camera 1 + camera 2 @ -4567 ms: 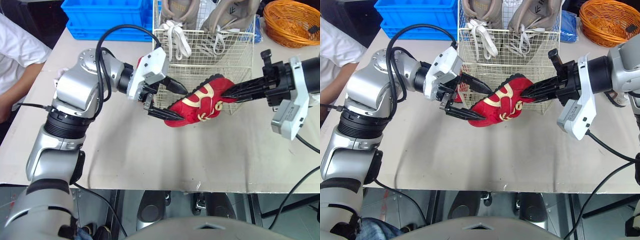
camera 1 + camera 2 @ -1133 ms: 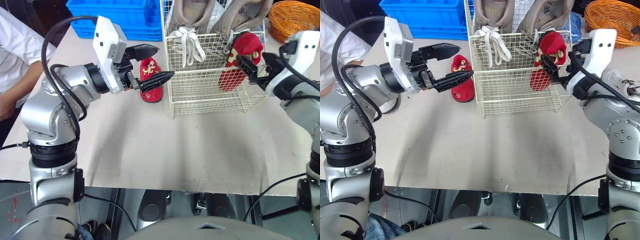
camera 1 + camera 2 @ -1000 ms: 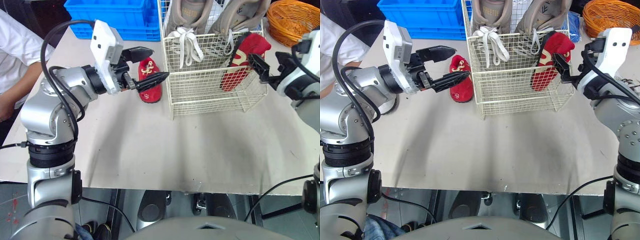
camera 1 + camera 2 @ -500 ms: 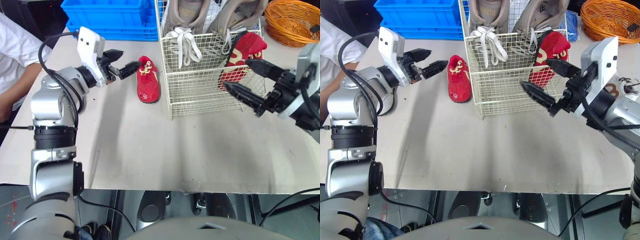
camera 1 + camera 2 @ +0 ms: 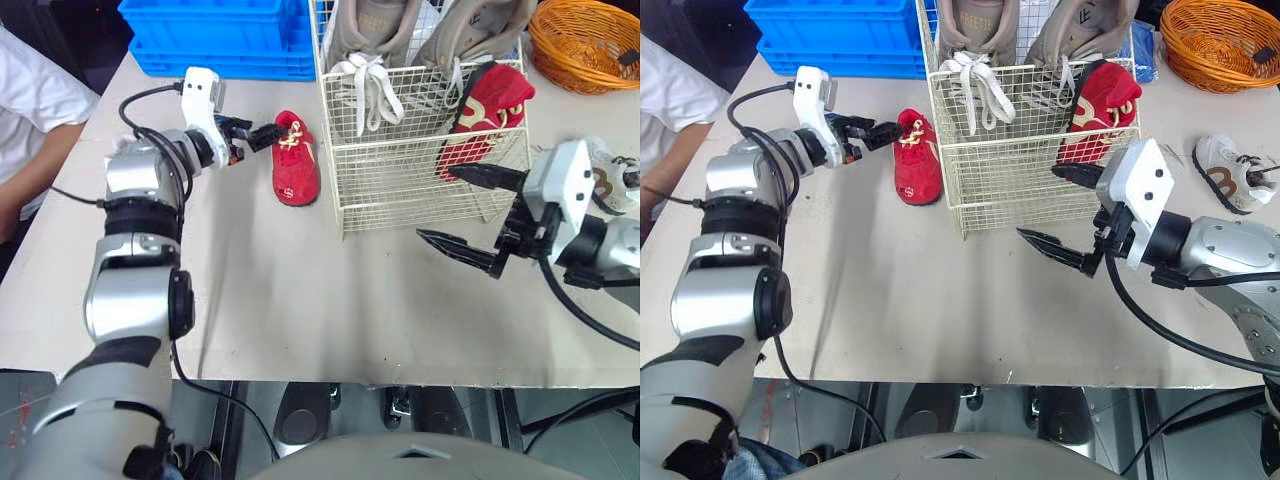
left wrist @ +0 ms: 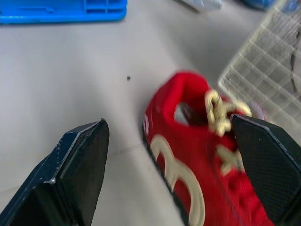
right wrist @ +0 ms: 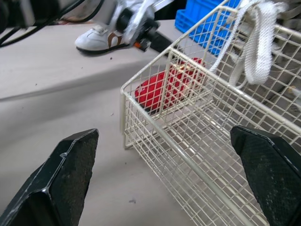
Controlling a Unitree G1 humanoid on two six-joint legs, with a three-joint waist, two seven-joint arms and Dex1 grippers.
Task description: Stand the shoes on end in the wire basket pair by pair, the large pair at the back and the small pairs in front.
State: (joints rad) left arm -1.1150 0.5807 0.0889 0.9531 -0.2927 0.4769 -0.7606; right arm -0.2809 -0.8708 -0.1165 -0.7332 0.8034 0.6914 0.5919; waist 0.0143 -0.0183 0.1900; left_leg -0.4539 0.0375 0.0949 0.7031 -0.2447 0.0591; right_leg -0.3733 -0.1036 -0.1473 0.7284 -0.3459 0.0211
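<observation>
The wire basket holds the large grey pair upright at its back. One small red shoe stands on end in its front right corner. The second red shoe lies on the table just left of the basket. My left gripper is open at that shoe's heel, and in the left wrist view its fingers stand either side of the shoe without touching it. My right gripper hangs open with nothing in it before the basket's front wall. A small white shoe lies to the right.
A blue crate stands at the back left and an orange woven basket at the back right. A person's white sleeve is at the table's left edge. Another white shoe lies near my left arm.
The red shoe both grippers once held now stands in the basket. My right gripper has drawn back and down from it. My left gripper has swung to the lying shoe's heel.
</observation>
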